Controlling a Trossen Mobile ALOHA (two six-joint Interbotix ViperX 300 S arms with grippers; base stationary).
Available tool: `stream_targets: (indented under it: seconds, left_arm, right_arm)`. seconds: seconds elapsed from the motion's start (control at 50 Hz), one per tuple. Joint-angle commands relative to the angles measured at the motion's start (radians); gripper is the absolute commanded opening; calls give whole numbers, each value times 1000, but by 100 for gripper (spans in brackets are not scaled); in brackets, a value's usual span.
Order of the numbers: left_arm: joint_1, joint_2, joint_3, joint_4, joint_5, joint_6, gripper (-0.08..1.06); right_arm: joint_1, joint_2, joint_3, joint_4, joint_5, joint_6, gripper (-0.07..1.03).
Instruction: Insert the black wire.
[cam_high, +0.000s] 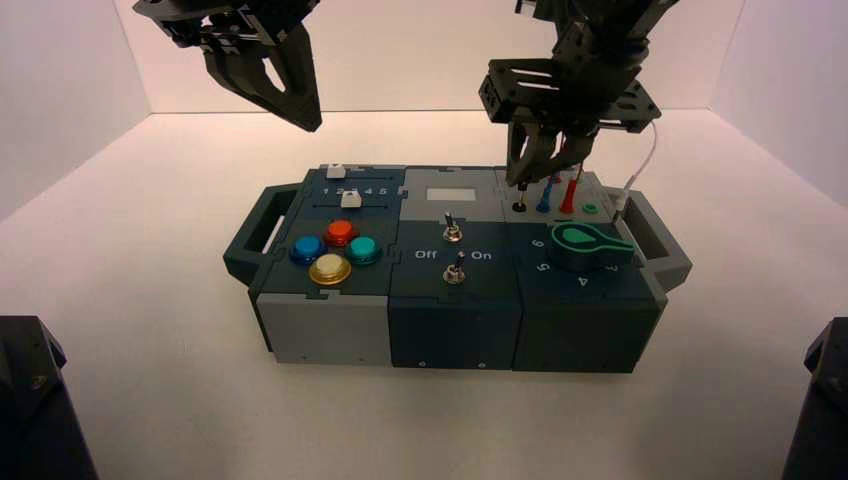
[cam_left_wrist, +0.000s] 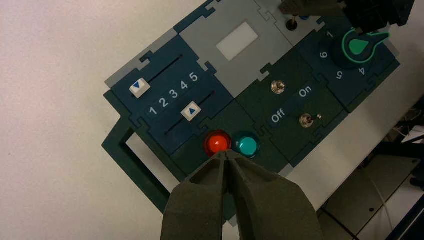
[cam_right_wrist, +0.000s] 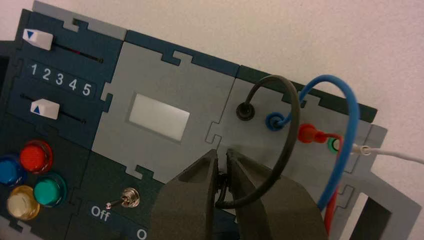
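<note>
The black wire (cam_right_wrist: 292, 125) arcs from beside the black socket (cam_right_wrist: 244, 111) round to my right gripper (cam_right_wrist: 221, 156). That gripper is shut on a dark piece at the wire's end, which is mostly hidden between the fingers. In the high view the right gripper (cam_high: 522, 180) hangs just above the black socket (cam_high: 519, 206) at the box's back right. Whether the wire's far end sits in that socket I cannot tell. My left gripper (cam_high: 308, 118) is shut on nothing, raised over the back left; its fingertips (cam_left_wrist: 220, 156) show above the red button (cam_left_wrist: 217, 143).
A blue plug (cam_high: 543, 203) and a red plug (cam_high: 568, 197) stand in sockets right of the black one, then a green socket (cam_high: 590, 208) and a white wire (cam_high: 640, 165). The green knob (cam_high: 588, 246) sits in front. Two toggle switches (cam_high: 453, 231) stand mid-box.
</note>
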Motion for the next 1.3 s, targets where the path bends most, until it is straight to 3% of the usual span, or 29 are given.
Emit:
stream_targets:
  seconds: [0.02,0.4,1.3]
  left_arm:
    - [-3,-11,-29,2,-3,3,-3]
    - [-3,-11,-29,2,-3,3,-3]
    - [-3,-12,-29,2,-3,3,-3]
  right_arm:
    - [3,-2,-14,5,-5,2,-2]
    - [9,0,-8,6,-12,2,-2]
    - [100,-20,15,25,3,6,-2]
